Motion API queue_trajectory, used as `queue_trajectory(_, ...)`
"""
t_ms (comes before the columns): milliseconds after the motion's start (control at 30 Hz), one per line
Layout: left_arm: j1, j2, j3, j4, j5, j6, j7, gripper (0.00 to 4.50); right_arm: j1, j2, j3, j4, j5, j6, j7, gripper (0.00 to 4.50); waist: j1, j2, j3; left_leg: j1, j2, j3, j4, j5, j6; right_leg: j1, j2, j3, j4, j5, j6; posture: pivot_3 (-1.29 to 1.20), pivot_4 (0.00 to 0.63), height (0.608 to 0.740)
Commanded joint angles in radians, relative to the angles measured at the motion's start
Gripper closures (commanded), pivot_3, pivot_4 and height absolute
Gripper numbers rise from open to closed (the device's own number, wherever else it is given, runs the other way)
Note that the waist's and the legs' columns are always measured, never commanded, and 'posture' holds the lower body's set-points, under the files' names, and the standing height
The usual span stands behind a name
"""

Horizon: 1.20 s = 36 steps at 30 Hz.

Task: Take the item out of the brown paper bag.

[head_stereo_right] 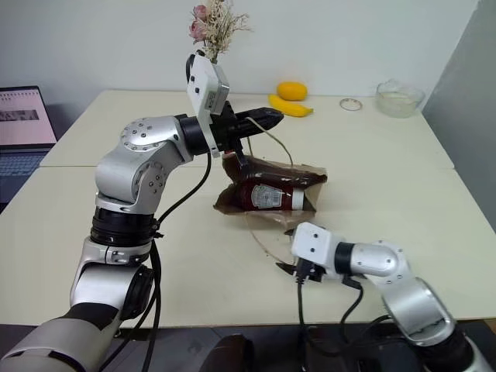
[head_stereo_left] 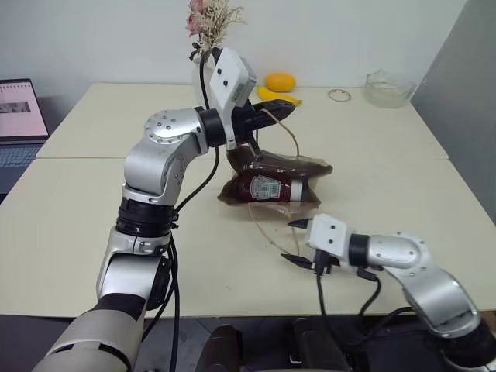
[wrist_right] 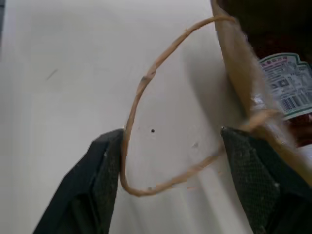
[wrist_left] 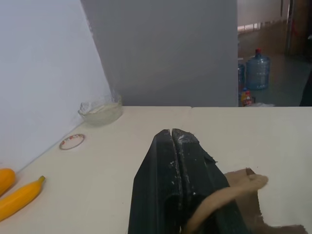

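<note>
Table [head_stereo_left: 93, 232]: pale, two tops butted together, seam running across the middle.

Bag [head_stereo_left: 310, 167]: brown paper, creased, lying on its side near the table's centre, mouth toward the robot. One tan handle [head_stereo_left: 288, 133] is lifted off the table; the other handle [wrist_right: 146, 97] lies slack on the tabletop in front of the mouth.

Item [head_stereo_left: 267, 187]: dark red bottle with a white printed label (barcode visible in the right wrist view), lying on its side inside the bag's open mouth, partly showing.

Left gripper [head_stereo_left: 280, 111]: raised above the bag, roughly level, fingers pressed together, clenched on the lifted handle, which passes out beside them in the left wrist view.

Right gripper [head_stereo_left: 296, 242]: low over the table, just in front of the bag's mouth, fingers spread apart and holding nothing; the slack handle loop lies between and below them.

Far edge: banana [head_stereo_left: 277, 97] beside an orange fruit [head_stereo_left: 280, 81]; glass bowl [head_stereo_left: 389, 87]; small ring-shaped dish [head_stereo_left: 339, 94]; vase of dried flowers [head_stereo_left: 211, 23].

Left edge: laptop [head_stereo_left: 19, 124], screen lit.
</note>
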Motion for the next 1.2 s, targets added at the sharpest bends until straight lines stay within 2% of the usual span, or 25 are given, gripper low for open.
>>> queue_trajectory(33, -0.013, -0.005, 0.036, -0.053, -0.057, 0.034, 0.004, 4.50, -0.005, -0.042, -0.118, -0.091, 0.147, 0.075, 0.049, 1.37, 0.000, 0.000, 0.000, 0.000, 0.000, 0.000, 0.000, 0.000, 0.000, 0.000, 0.000, 0.000, 0.000, 0.000, 0.000, 0.00, 0.150, 0.740)
queue_trajectory(200, 0.000, 0.006, 0.050, -0.087, -0.137, 0.109, -0.023, 4.50, -0.025, -0.080, -0.216, -0.108, 0.286, 0.141, 0.047, 1.37, -0.001, 0.000, 0.000, 0.000, 0.000, 0.000, 0.000, 0.000, 0.000, 0.000, 0.001, 0.000, 0.000, 0.000, 0.000, 0.00, 0.150, 0.740)
queue_trajectory(300, 0.000, 0.011, 0.077, -0.100, -0.191, 0.152, -0.023, 4.50, -0.032, -0.106, -0.235, -0.121, 0.320, 0.139, 0.033, 1.37, -0.001, 0.000, 0.000, 0.000, 0.000, 0.000, 0.000, 0.000, 0.000, 0.000, 0.000, 0.000, 0.000, 0.000, 0.000, 0.00, 0.150, 0.740)
queue_trajectory(400, -0.008, 0.022, 0.097, -0.094, -0.218, 0.170, -0.024, 4.50, -0.034, -0.148, -0.313, -0.108, 0.358, 0.132, 0.032, 1.37, -0.001, -0.001, 0.000, 0.000, 0.000, 0.000, 0.000, 0.000, 0.000, 0.000, 0.000, 0.000, 0.000, 0.000, 0.000, 0.00, 0.150, 0.740)
queue_trajectory(567, -0.033, 0.013, 0.112, -0.047, -0.213, 0.161, 0.016, 4.50, -0.091, -0.073, -0.109, -0.110, 0.283, 0.092, -0.091, 1.37, -0.003, -0.001, 0.000, 0.000, 0.000, 0.000, 0.000, 0.000, 0.000, 0.000, 0.001, 0.000, 0.000, 0.000, 0.000, 0.00, 0.150, 0.740)
queue_trajectory(767, -0.033, 0.018, 0.097, -0.053, -0.212, 0.157, 0.011, 4.50, -0.297, 0.109, 0.156, -0.007, 0.082, 0.101, -0.295, 1.37, -0.008, 0.000, 0.001, 0.000, 0.000, 0.000, 0.000, 0.000, 0.000, -0.001, 0.001, 0.001, 0.001, 0.000, 0.000, 0.00, 0.150, 0.740)
queue_trajectory(900, -0.034, 0.017, 0.092, -0.053, -0.211, 0.155, 0.010, 4.50, -0.388, 0.164, 0.269, 0.053, -0.013, 0.133, -0.354, 1.37, -0.007, 0.000, 0.001, -0.001, 0.001, -0.001, 0.000, 0.000, -0.001, -0.002, 0.000, 0.001, 0.000, 0.000, 0.000, 0.00, 0.150, 0.740)
queue_trajectory(1000, -0.036, 0.014, 0.091, -0.052, -0.211, 0.153, 0.012, 4.50, -0.432, 0.193, 0.329, 0.115, -0.087, 0.136, -0.393, 0.49, -0.005, 0.000, 0.001, -0.002, 0.000, 0.000, 0.000, 0.000, -0.001, -0.002, -0.001, 0.001, 0.000, 0.000, 0.000, 0.00, 0.150, 0.740)
queue_trajectory(1033, -0.036, 0.014, 0.090, -0.053, -0.211, 0.153, 0.012, 4.50, -0.440, 0.198, 0.343, 0.129, -0.106, 0.138, -0.399, 0.07, -0.004, 0.000, 0.001, -0.002, 0.000, 0.000, 0.000, 0.000, -0.001, -0.002, -0.001, 0.001, 0.000, 0.000, 0.000, 0.00, 0.150, 0.740)
queue_trajectory(1200, -0.033, 0.010, 0.088, -0.054, -0.209, 0.149, 0.012, 4.50, -0.499, 0.221, 0.422, 0.258, -0.238, 0.107, -0.436, 0.03, -0.006, 0.000, 0.001, -0.001, 0.000, 0.000, 0.000, 0.000, 0.000, -0.002, -0.001, 0.001, 0.000, 0.000, -0.001, 0.00, 0.150, 0.740)
